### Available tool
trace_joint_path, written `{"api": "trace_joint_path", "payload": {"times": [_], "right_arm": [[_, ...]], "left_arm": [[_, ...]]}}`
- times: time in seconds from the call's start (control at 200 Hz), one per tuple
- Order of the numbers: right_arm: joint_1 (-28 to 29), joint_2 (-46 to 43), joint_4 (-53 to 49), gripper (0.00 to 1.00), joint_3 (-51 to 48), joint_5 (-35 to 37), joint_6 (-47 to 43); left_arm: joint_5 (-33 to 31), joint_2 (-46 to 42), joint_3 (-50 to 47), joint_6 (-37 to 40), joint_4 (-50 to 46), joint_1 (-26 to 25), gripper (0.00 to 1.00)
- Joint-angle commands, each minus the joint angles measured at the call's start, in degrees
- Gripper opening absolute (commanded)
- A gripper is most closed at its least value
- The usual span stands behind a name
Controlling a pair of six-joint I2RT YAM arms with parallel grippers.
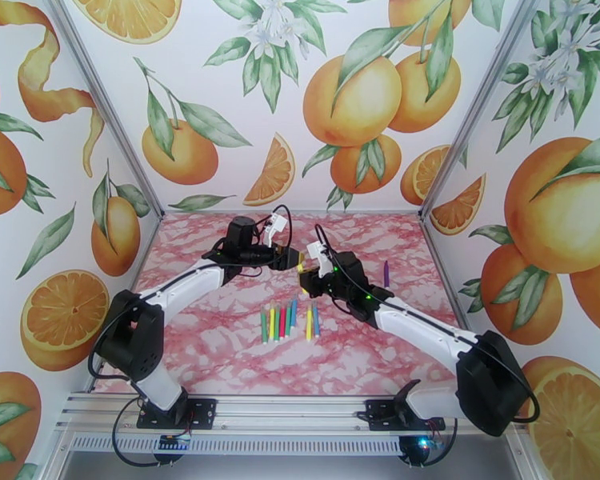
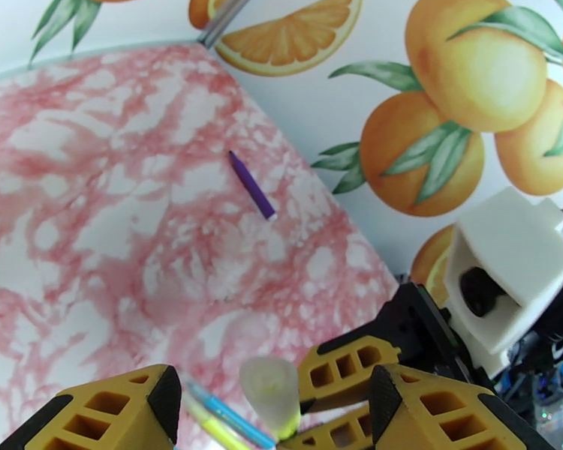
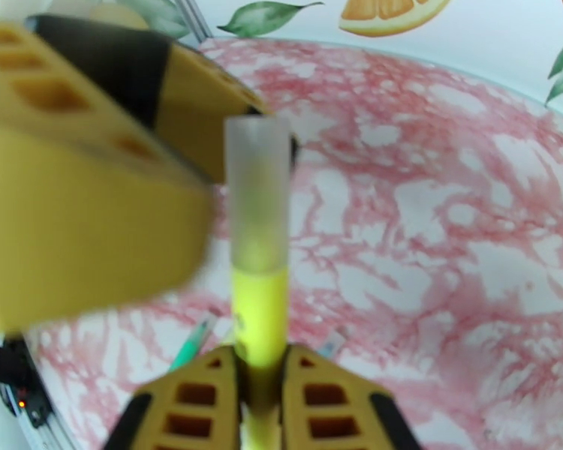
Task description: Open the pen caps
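Note:
My right gripper (image 3: 260, 369) is shut on a yellow pen (image 3: 259, 316) and holds it up above the table. The pen's frosted cap (image 3: 257, 189) points toward my left gripper (image 2: 274, 384). That gripper is open, with one yellow finger (image 2: 116, 414) on each side of the cap (image 2: 270, 388) and a gap on both sides. In the top view the left gripper (image 1: 290, 258) and right gripper (image 1: 305, 270) meet over the middle of the table. Several capped pens (image 1: 288, 320) lie in a row below them. A purple pen (image 1: 386, 274) lies alone at the right.
The pink marbled table (image 1: 220, 346) is walled on three sides by orange-print panels (image 1: 220, 114). The lone purple pen (image 2: 251, 185) lies near the right wall. Both arm bases sit on the rail (image 1: 284, 414) at the near edge.

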Motion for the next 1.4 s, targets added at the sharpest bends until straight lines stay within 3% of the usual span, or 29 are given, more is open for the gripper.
{"api": "trace_joint_path", "payload": {"times": [0.0, 0.435, 0.746, 0.976, 1.236, 1.396], "right_arm": [[0.48, 0.93, 2.84, 0.16, 1.86, -1.59, -0.88], [0.91, 2.96, 2.98, 0.16, 2.48, -2.30, -1.16], [1.01, 3.09, 3.48, 0.16, 2.54, -1.70, -1.17], [1.02, 3.31, 3.74, 0.16, 2.36, -1.71, -0.99], [1.05, 3.26, 4.97, 0.33, 1.84, -0.76, -0.38], [1.05, 4.43, 5.86, 0.36, 2.09, -0.94, 0.22]], "left_arm": [[1.18, 1.32, 2.72, -0.50, 1.35, -0.49, 0.66], [1.67, 2.65, 4.31, -1.28, 1.60, -0.63, 0.53], [2.69, 3.33, 4.69, -1.59, 1.63, -0.61, 0.29], [2.52, 3.32, 4.69, -1.62, 1.61, -0.64, 0.19], [2.94, 3.27, 4.84, -1.91, 1.75, -0.60, 0.07], [3.82, 2.76, 5.01, -2.36, 2.07, -0.69, 0.02]]}}
